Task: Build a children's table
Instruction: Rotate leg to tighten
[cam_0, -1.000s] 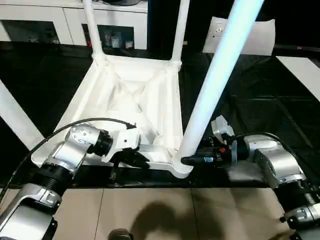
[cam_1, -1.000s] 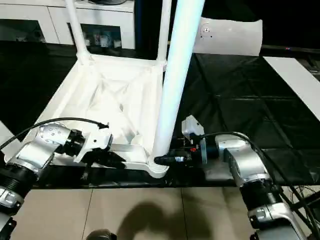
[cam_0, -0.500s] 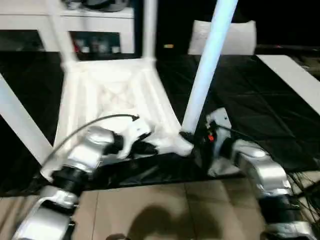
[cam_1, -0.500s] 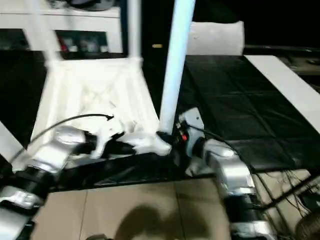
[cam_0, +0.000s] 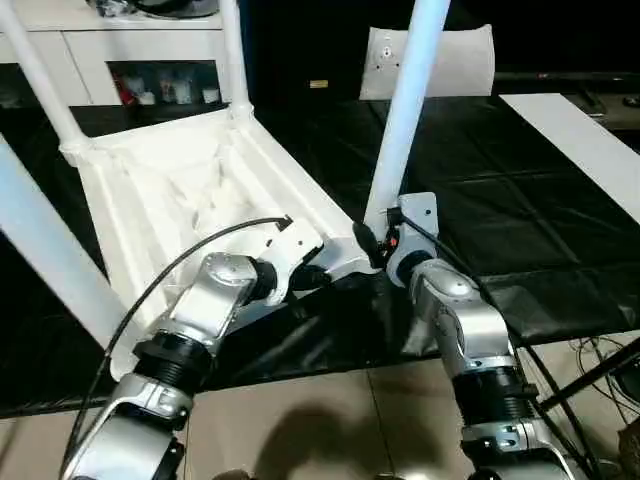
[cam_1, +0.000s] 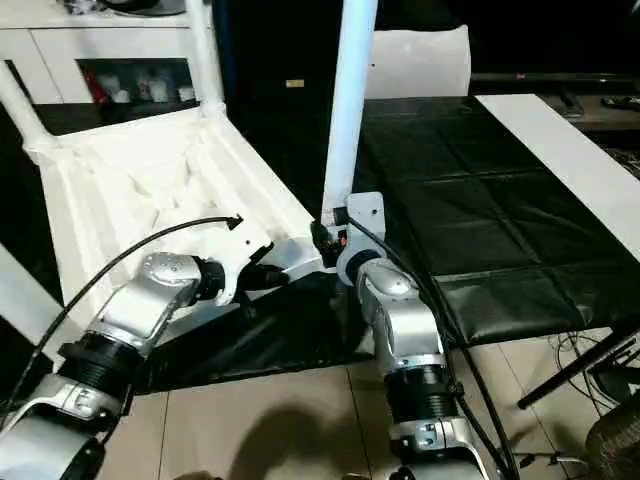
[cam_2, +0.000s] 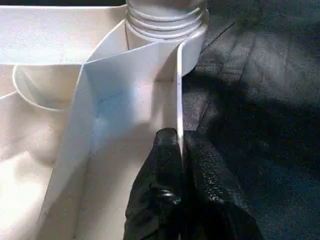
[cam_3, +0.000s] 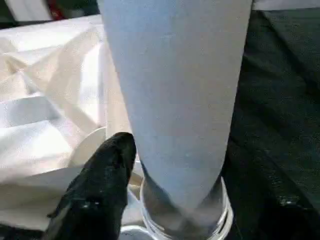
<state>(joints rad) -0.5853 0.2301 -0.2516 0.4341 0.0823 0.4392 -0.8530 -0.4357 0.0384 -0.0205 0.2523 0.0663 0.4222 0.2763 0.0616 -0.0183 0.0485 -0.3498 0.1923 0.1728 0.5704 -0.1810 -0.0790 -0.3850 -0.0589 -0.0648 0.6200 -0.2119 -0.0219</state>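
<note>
The white tabletop (cam_0: 160, 190) lies upside down on the black mat, ribbed underside up. A long white leg (cam_0: 405, 120) stands in its near right corner socket (cam_2: 165, 20). Two more legs (cam_0: 232, 50) (cam_0: 30, 70) rise from the far corners, and a fourth (cam_0: 45, 250) slants up at the near left. My left gripper (cam_2: 179, 145) is shut on the tabletop's thin rim wall beside that socket. My right gripper (cam_0: 372, 243) is shut on the leg's base, one finger (cam_3: 100, 185) pressed against the tube (cam_3: 175, 100).
A flat white sheet with a small round mark (cam_0: 430, 60) leans at the back. White cabinets (cam_0: 120, 60) stand back left and a white board (cam_0: 580, 140) lies on the right. The mat (cam_0: 520, 220) ends at the tiled floor (cam_0: 300, 430); cables (cam_0: 600, 350) lie at the right.
The view has shifted. The tabletop has swung, its near right corner moving away from me, with both grippers keeping their holds. My right forearm now reaches from closer in.
</note>
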